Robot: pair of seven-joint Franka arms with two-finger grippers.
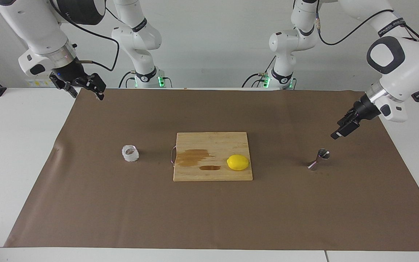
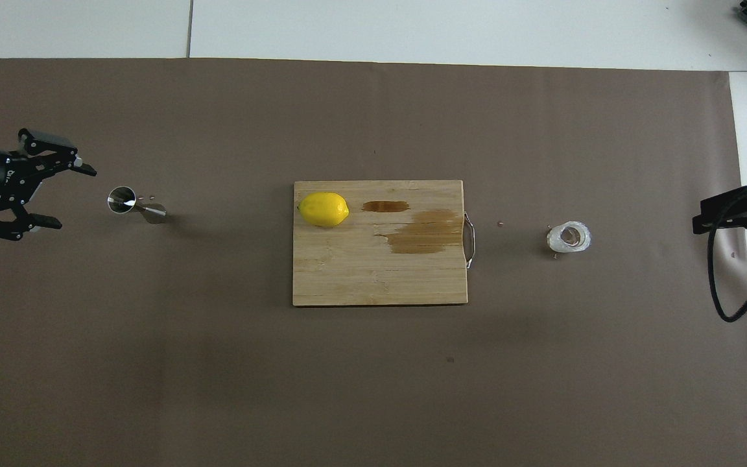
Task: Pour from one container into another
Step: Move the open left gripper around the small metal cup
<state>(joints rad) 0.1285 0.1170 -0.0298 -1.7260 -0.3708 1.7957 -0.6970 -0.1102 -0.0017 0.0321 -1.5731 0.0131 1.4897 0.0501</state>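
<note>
- While the left gripper (image 2: 56, 194), fingers wide, hangs at the jigger's (image 2: 122, 198) 9 o'clock overhead, a sideways nudge could topple that narrow-waisted piece.
- The right gripper (image 1: 86, 87) waits, apparently open, well apart from the glass cup (image 1: 130, 153); bumpy facets may slip, spilling contents.

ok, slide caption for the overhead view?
Both grippers wait apart from glass cup and jigger; lemon on board.

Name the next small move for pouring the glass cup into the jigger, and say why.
Probably bring the right gripper over and down to the glass cup, since it stands ungrasped on the brown mat at that arm's end. The open left gripper is already beside the jigger.
</note>
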